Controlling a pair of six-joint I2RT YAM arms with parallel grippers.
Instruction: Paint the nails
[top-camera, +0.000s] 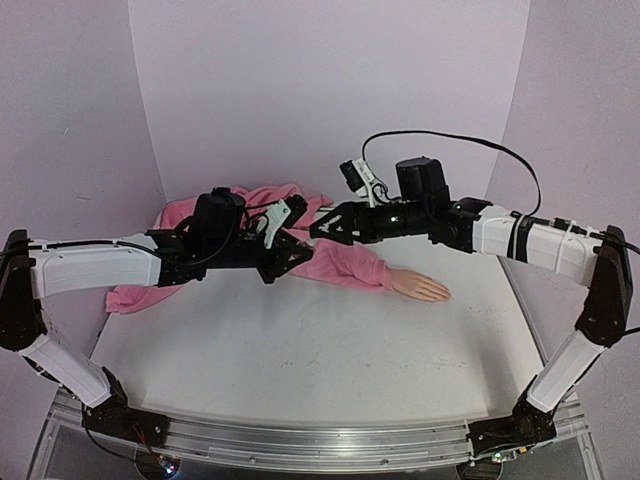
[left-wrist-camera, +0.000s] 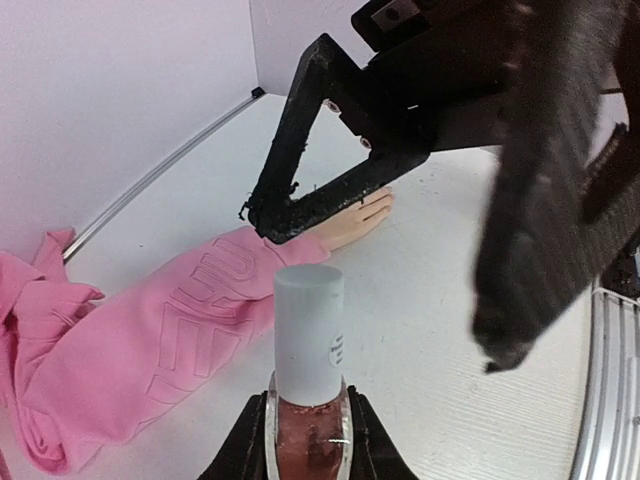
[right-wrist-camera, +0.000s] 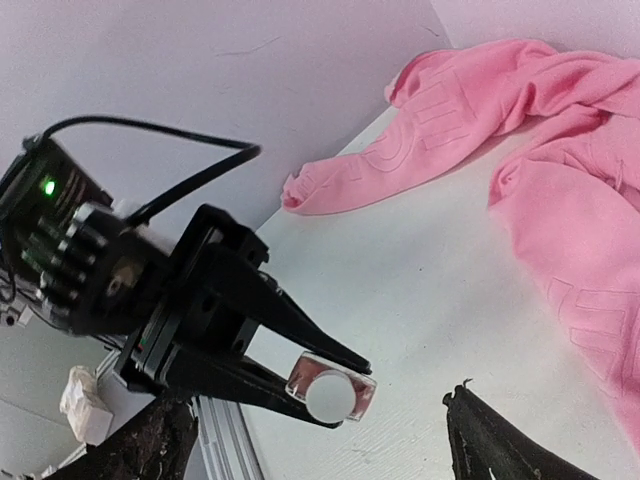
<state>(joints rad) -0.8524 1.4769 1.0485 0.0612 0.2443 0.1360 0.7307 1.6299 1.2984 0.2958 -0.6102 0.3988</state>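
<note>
From above, I saw the small peach mannequin hand (top-camera: 420, 287) lying flat on the white table (top-camera: 300, 350), right of centre, its nails (top-camera: 441, 294) too tiny to judge. On the left wrist view, the left gripper (left-wrist-camera: 308, 445) clamped a pinkish bottle with a pale cap (left-wrist-camera: 308, 340), and the nails looked plain peach like the skin. On the right wrist view, the right gripper (right-wrist-camera: 315, 430) had its fingers wide apart.

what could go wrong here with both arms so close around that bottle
The open right tool is near the cap; closing off-centre could tilt the bottle, which the left tool grips only low on the glass. The tools could also collide. Once opened, polish could drip on the pink sleeve nearby.
</note>
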